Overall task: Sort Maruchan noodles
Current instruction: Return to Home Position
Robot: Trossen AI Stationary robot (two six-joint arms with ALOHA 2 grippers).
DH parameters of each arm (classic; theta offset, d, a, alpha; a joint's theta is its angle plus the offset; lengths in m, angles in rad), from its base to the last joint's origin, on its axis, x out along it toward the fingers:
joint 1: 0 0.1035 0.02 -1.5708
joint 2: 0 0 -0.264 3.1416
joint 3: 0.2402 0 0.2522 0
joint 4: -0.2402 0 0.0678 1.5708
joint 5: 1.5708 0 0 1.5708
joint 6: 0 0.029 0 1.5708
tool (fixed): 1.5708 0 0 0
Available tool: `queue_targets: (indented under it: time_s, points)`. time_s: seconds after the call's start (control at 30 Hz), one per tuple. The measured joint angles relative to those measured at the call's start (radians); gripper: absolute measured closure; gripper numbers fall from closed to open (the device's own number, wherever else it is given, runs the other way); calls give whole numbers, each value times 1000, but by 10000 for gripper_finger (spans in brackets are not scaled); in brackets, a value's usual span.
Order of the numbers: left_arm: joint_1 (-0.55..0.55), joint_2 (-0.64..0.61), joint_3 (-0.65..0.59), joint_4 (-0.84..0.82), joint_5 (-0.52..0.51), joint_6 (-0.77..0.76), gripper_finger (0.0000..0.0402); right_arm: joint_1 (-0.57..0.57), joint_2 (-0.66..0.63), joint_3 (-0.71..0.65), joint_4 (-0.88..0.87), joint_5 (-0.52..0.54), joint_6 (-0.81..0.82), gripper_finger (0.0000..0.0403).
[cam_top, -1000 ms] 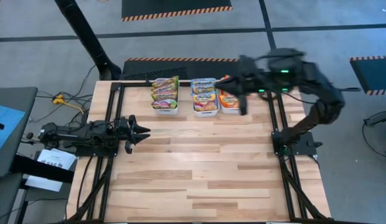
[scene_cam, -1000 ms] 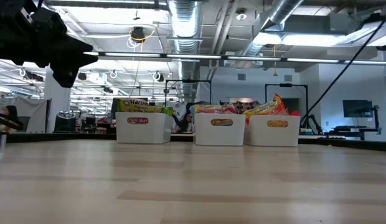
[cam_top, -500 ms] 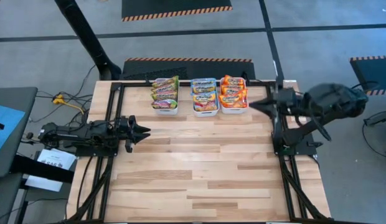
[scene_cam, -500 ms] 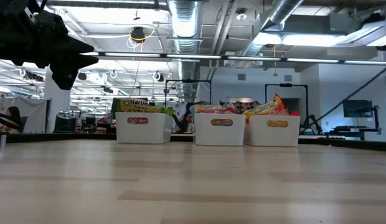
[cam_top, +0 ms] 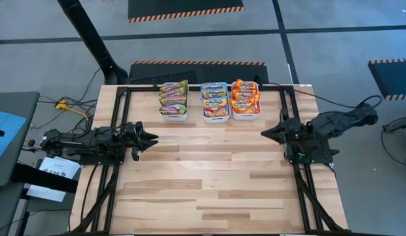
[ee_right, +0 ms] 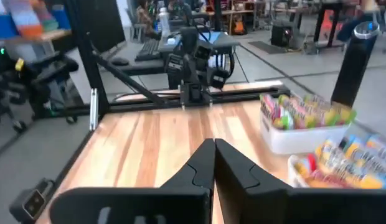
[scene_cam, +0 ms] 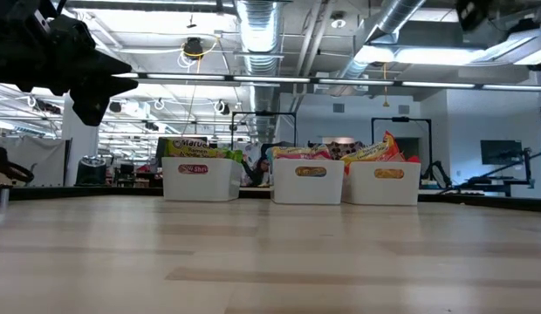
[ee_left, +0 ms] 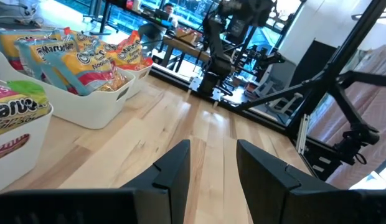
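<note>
The Maruchan noodles fill three white bins in a row at the table's far edge: green-edged packets in the left bin, blue-edged packets in the middle bin, orange-edged packets in the right bin. The low view shows the bins side by side with packets sticking up over their rims. My left gripper hovers above the table's left side, partly open, pointing right; its wrist view shows the gap. My right gripper sits at the right side, shut, pointing left. Neither is near a packet.
Bare wooden tabletop stretches between the two grippers and toward the near edge. Black frame rails run along the left and right sides. The left arm's dark body fills the low view's upper left corner.
My right arm has swung away from above the orange-packet bin, toward the table's right edge and the near side, and has come down beside the right rail. The orange bin shows in full now. My left arm has kept still.
</note>
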Motion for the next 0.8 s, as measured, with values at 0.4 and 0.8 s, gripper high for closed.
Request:
queue_targets:
  time_s: [0.4, 0.8]
  points:
    - [0, 0, -1, 0, 1, 0, 285, -14, -406, -368, 165, -49, 59, 369]
    - [0, 0, -1, 1, 1, 0, 285, -18, -444, -452, 140, -58, 48, 369]
